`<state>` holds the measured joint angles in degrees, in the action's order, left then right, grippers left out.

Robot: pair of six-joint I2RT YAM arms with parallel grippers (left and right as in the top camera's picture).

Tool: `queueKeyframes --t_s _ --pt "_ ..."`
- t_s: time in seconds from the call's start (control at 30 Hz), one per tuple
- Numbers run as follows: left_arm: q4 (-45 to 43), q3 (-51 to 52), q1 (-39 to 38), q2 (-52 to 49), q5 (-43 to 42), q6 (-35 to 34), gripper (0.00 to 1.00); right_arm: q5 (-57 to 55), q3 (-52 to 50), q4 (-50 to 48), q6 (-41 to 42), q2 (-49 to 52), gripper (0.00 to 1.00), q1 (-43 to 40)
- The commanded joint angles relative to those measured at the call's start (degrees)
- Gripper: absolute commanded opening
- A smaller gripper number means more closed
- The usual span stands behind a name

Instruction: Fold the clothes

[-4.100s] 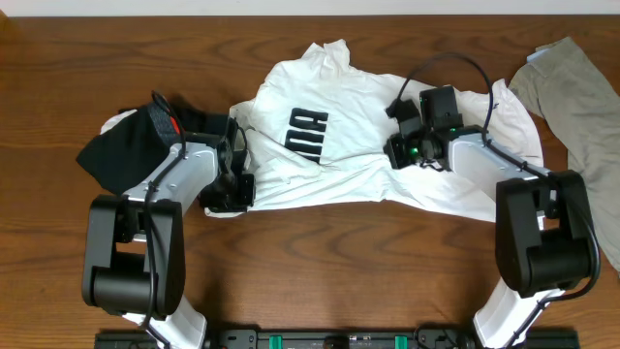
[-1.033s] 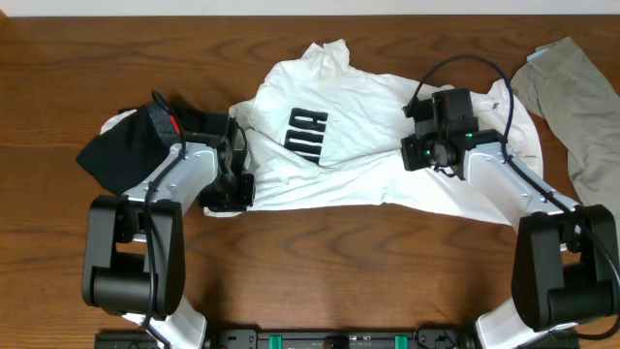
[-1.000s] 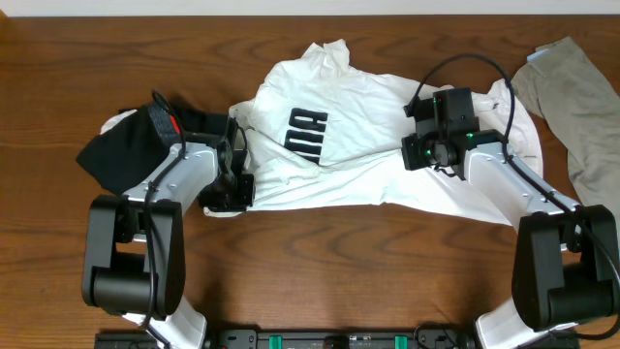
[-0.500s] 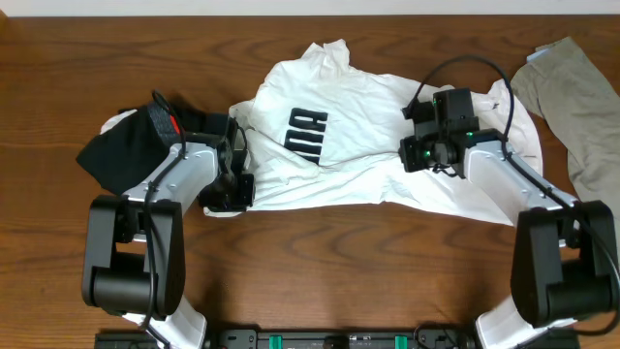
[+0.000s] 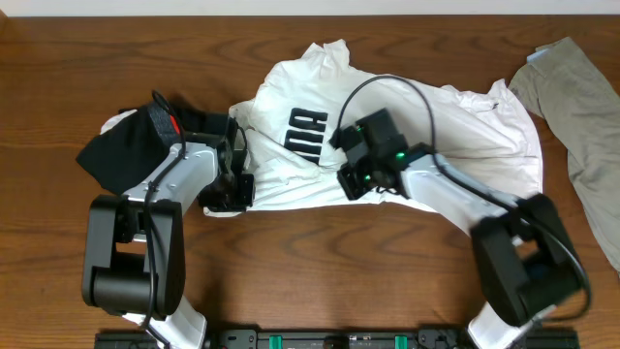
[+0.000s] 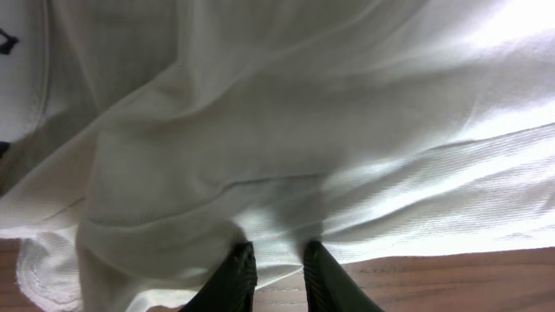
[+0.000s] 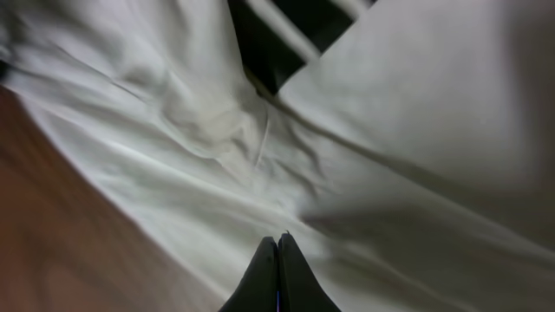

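Observation:
The white T-shirt with dark block lettering lies spread across the middle of the table. My left gripper is at its lower left hem, and in the left wrist view the fingers are slightly apart at the edge of the white cloth. My right gripper is over the shirt's lower middle, just right of the lettering. Its fingers are pressed together above the white cloth, with no cloth visible between them. The black garment lies at the left, and the khaki-grey garment at the right edge.
Bare brown wood table runs along the front below the shirt. A black cable loops over the right arm above the shirt. The table's back edge meets a pale wall at the top.
My right gripper has swung quickly left, from the shirt's right half to its lower middle near the lettering. The left arm has not moved.

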<state>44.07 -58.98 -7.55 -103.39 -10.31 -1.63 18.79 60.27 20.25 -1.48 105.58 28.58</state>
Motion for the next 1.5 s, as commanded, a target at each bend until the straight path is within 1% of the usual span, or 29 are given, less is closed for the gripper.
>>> queueKeyframes --t_s 0.0,0.13,0.4,0.67,0.97,1.07,1.17,1.23,1.37,1.47 --pt "0.26 -0.11 0.63 -0.31 2.03 0.31 0.23 -2.27 0.7 -1.2 0.17 3.45 0.01 0.44" --pt "0.24 -0.11 0.63 -0.31 2.03 0.31 0.23 -2.29 0.7 -3.34 0.15 5.38 0.01 0.26" --pt "0.26 -0.11 0.63 -0.31 2.03 0.33 0.23 -2.34 0.7 -12.94 2.34 5.68 0.02 -1.46" --pt "0.22 -0.11 0.63 -0.31 2.03 0.33 0.23 -2.25 0.79 -13.68 3.19 5.66 0.01 -5.77" --pt "0.68 -0.11 0.63 -0.31 2.05 0.33 0.23 -1.44 0.81 -18.62 4.79 5.66 0.02 -9.62" --pt "0.9 -0.11 0.63 -0.31 2.05 0.35 0.23 1.73 1.27 -17.05 5.9 5.25 0.02 -10.16" --pt "0.92 -0.11 0.63 -0.31 2.05 0.33 0.23 11.47 3.26 -12.41 5.92 3.61 0.02 -9.7" --pt "0.9 -0.11 0.63 -0.31 2.05 0.33 0.23 15.5 4.94 -8.28 5.92 2.12 0.01 -8.07" --pt "0.85 -0.11 0.63 -0.31 2.03 0.31 0.23 15.91 7.04 -4.57 4.26 1.27 0.04 -2.36" --pt "0.85 -0.11 0.63 -0.31 2.03 0.31 0.23 11.47 7.02 -4.59 3.52 1.4 0.06 2.75"
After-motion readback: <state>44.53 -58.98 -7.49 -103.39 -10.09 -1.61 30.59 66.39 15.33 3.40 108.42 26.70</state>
